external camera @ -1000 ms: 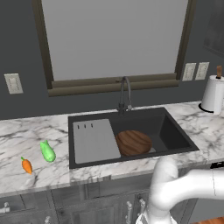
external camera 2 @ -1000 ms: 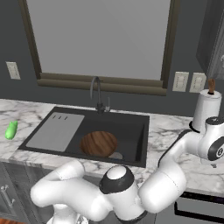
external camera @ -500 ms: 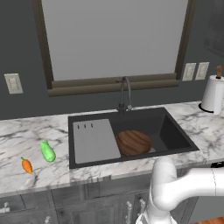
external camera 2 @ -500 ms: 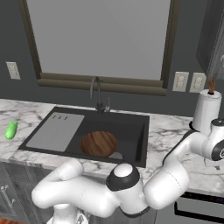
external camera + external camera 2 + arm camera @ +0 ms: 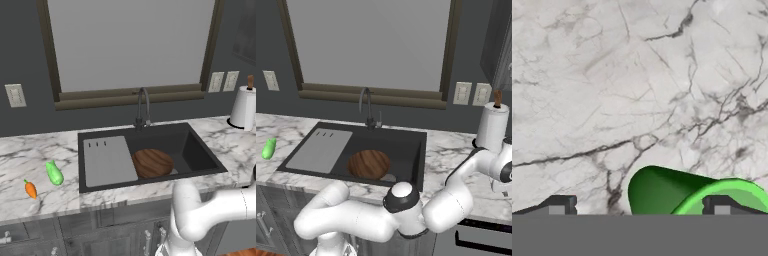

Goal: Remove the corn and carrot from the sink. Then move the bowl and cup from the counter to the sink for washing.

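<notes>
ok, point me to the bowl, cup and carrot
bowl [image 5: 152,162], left base view, middle of its wooden inside, in the sink.
cup [image 5: 662,192], hand view, its green side wall.
carrot [image 5: 31,189], left base view, orange body, on the counter.

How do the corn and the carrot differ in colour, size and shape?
The corn is bright green; the carrot is orange with a small green top. The corn is clearly larger than the carrot. The corn is a rounded oblong; the carrot tapers to a point. Both lie on the white marble counter, left of the sink.
</notes>
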### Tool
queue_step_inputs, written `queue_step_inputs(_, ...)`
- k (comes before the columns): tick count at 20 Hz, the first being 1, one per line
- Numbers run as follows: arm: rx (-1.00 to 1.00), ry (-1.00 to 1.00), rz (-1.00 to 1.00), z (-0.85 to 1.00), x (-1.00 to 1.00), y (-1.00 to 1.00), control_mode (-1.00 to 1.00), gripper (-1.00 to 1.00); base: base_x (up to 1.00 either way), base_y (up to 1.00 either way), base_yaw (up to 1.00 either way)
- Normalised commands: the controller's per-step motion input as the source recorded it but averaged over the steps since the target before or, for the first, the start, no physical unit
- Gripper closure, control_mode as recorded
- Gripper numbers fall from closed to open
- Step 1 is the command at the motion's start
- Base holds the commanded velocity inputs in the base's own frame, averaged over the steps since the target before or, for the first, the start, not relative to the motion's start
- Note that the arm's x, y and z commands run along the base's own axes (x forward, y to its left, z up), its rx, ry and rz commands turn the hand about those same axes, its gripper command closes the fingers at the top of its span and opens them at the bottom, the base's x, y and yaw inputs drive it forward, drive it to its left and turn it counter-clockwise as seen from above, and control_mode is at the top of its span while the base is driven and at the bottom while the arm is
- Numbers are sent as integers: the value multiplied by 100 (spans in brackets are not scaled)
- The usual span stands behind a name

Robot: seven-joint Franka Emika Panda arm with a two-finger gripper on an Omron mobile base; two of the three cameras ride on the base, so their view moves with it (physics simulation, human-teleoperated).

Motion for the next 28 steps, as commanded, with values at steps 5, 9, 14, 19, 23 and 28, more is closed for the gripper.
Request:
queue_step_inputs(5,5,6,3,-14,9,-13,-100,-100,0,0,0)
queue_step_inputs(9,3,5,3,-11,11,-13,-100,-100,0,0,0)
queue_step_inputs(14,4,3,3,-11,6,-14,-100,-100,0,0,0)
queue_step_inputs(19,4,10,0,-23,-19,-6,-100,100,0,0,0)
queue_step_inputs(23,5,11,0,-28,-33,-5,-100,100,0,0,0)
queue_step_inputs(28,6,10,0,-31,-27,0,-100,100,0,0,0)
